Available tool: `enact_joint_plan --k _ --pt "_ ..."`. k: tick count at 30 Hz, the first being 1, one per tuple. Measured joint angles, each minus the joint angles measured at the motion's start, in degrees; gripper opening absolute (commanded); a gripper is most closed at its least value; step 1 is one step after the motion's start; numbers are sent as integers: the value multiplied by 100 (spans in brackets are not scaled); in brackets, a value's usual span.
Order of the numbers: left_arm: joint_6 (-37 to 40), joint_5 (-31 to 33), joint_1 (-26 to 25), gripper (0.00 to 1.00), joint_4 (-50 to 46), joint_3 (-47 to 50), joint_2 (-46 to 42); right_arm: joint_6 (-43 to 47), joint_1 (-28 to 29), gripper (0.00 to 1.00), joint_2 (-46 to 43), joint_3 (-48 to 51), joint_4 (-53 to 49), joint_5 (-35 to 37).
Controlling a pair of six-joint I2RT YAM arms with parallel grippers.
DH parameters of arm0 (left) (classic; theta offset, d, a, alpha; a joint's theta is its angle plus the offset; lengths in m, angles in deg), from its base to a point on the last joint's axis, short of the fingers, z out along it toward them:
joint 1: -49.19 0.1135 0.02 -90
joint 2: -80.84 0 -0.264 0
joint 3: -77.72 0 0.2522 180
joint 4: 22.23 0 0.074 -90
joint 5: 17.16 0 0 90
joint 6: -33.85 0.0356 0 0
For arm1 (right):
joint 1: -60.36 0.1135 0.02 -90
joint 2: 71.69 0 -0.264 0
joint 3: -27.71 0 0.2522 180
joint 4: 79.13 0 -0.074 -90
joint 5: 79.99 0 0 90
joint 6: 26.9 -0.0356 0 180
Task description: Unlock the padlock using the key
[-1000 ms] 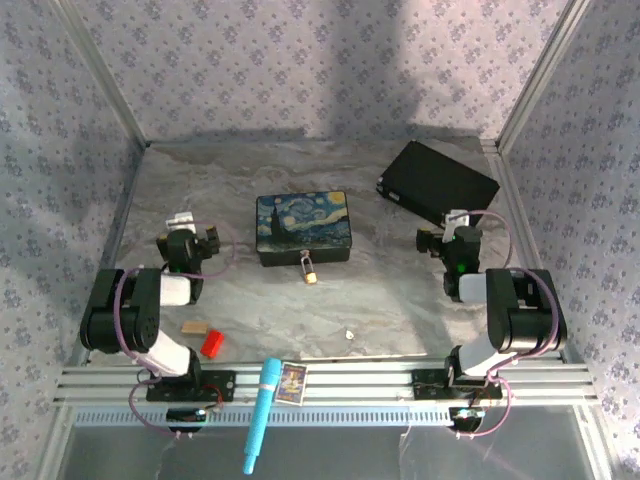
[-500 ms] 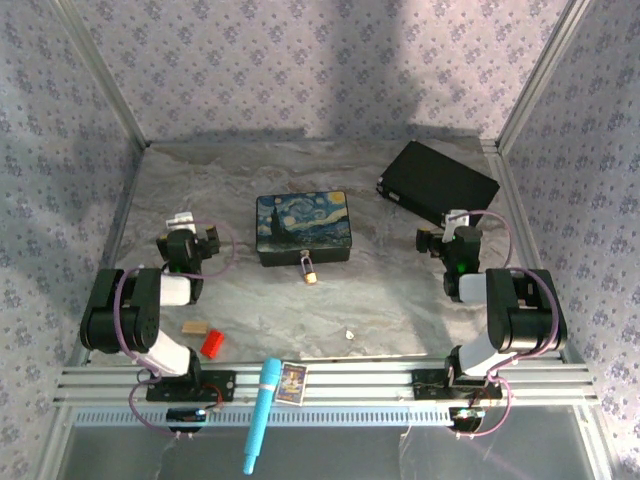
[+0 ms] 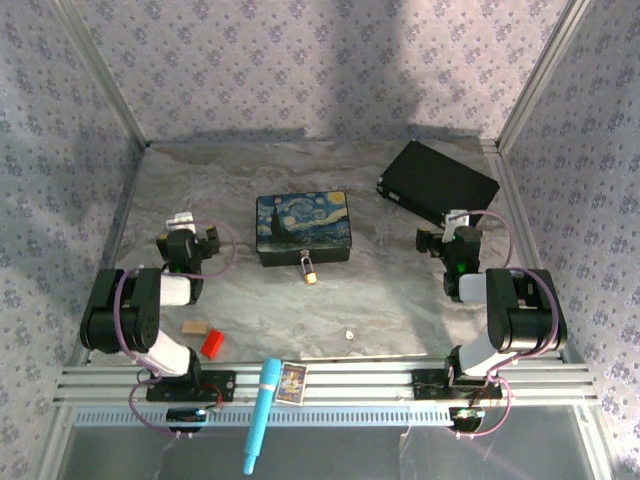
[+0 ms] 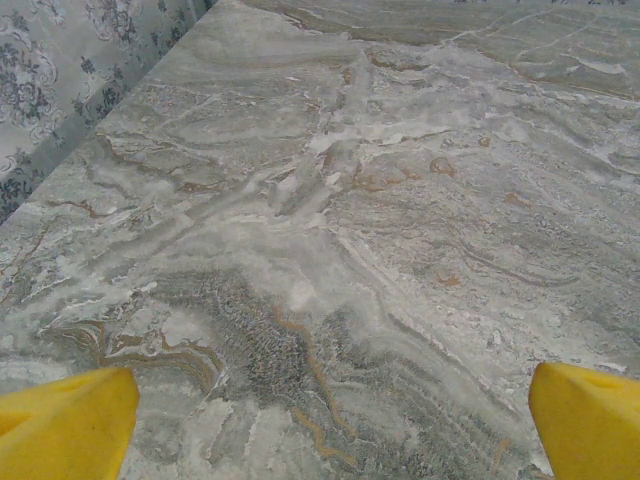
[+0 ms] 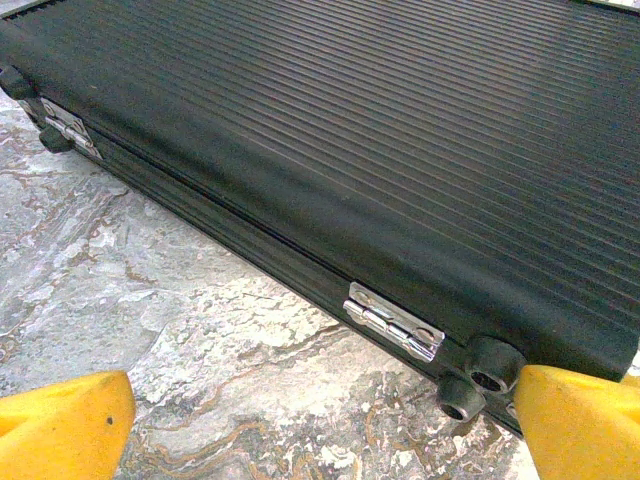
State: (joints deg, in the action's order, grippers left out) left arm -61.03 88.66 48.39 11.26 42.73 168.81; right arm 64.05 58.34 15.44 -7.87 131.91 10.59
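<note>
The small brass padlock (image 3: 310, 272) hangs at the front of the Starry Night box (image 3: 302, 226) in the middle of the table. The key (image 3: 349, 335), a pale speck, lies on the marble nearer the front edge, right of centre. My left gripper (image 3: 207, 241) rests at the left, well apart from the box; its yellow fingertips (image 4: 70, 420) stand wide over bare marble with nothing between them. My right gripper (image 3: 428, 241) sits at the right, open, its yellow fingertips (image 5: 585, 420) spread just before a black case (image 5: 400, 140).
The black ribbed case (image 3: 437, 182) lies at the back right. A tan wooden block (image 3: 194, 327) and a red block (image 3: 212, 343) sit by the left arm's base. A light blue tube (image 3: 262, 413) and a small picture card (image 3: 292, 381) rest on the front rail.
</note>
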Motion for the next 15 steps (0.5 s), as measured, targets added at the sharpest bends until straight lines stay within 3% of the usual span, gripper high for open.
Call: enact_joint_plan --k 11,15 --pt "0 -4 0 100 7 0 -24 0 0 99 -55 -17 -114 -2" --pt "37 -42 0 100 -295 20 -605 2 0 99 -651 -90 -717 -37"
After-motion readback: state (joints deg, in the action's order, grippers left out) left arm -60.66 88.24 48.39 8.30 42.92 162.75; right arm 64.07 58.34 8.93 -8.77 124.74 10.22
